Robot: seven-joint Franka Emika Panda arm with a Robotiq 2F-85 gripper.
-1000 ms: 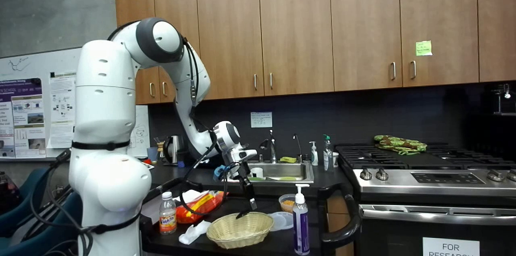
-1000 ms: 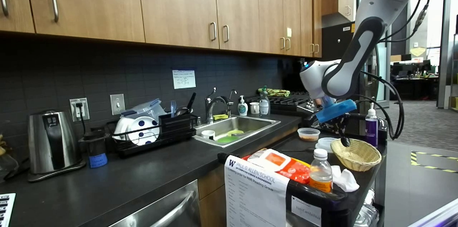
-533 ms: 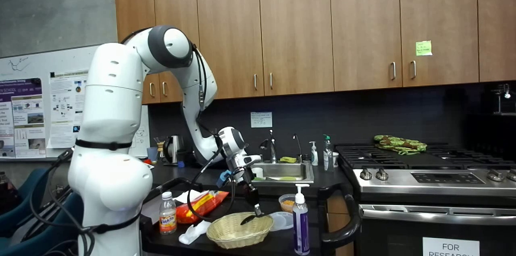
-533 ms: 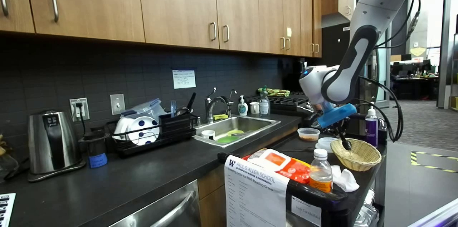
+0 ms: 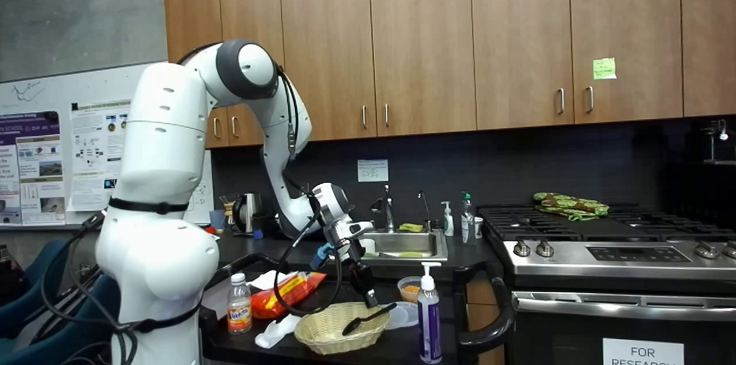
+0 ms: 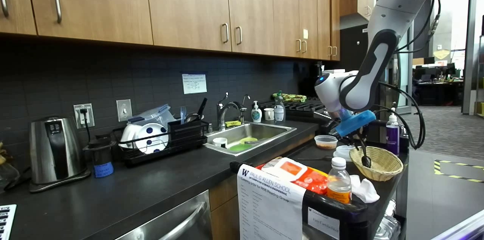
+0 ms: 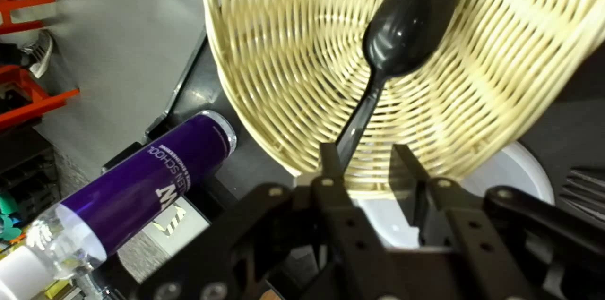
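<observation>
Glossy black spoon (image 7: 406, 26) has dropped lower over pale oval wicker basket (image 7: 283, 82); jaws partly apart, handle (image 7: 358, 125) beside one finger (image 7: 330, 165), contact unclear.

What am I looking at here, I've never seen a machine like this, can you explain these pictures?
The big white arm is a robot, and the black pincer at its end does the grasping. Two pictures come from cameras standing in the room; the close-up comes from a camera on the arm's wrist. On a black cart sit a woven basket, a pump bottle, a drink bottle, a red bag and a napkin. A black spoon slants over the basket, its handle beside one pincer finger. The fingers stand apart, so nothing looks firmly held.
</observation>
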